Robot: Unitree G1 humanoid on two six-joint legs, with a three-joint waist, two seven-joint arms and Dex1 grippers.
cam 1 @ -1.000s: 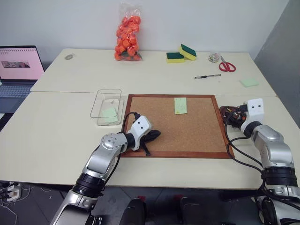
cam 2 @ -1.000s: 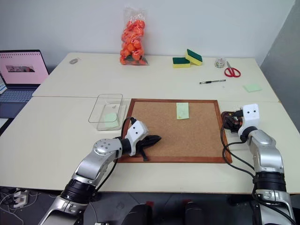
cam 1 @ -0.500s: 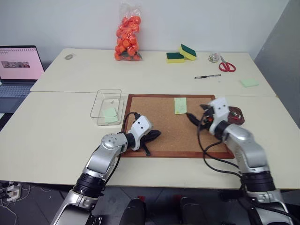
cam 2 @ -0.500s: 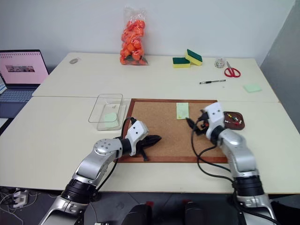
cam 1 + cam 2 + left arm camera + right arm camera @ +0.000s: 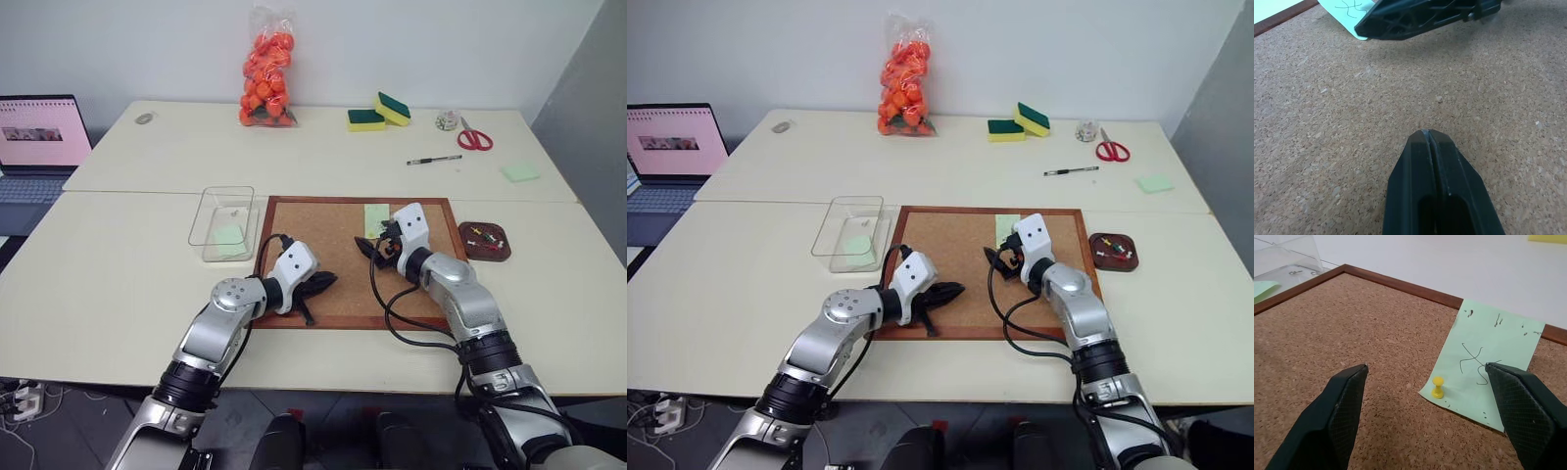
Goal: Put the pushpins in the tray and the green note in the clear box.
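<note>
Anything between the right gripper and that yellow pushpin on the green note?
Nothing visible. The right gripper is open, and the yellow pushpin stands between its fingers on the green note, with only bare corkboard in between.

Head pair looking forward and down over the worktop [image 5: 118,255] from above; wrist cameras close above the corkboard [image 5: 1352,333], both catching the green note [image 5: 1493,362]

Two sponges [image 5: 378,113], one pen [image 5: 434,159], one scissors [image 5: 474,136], one laptop [image 5: 39,137].
</note>
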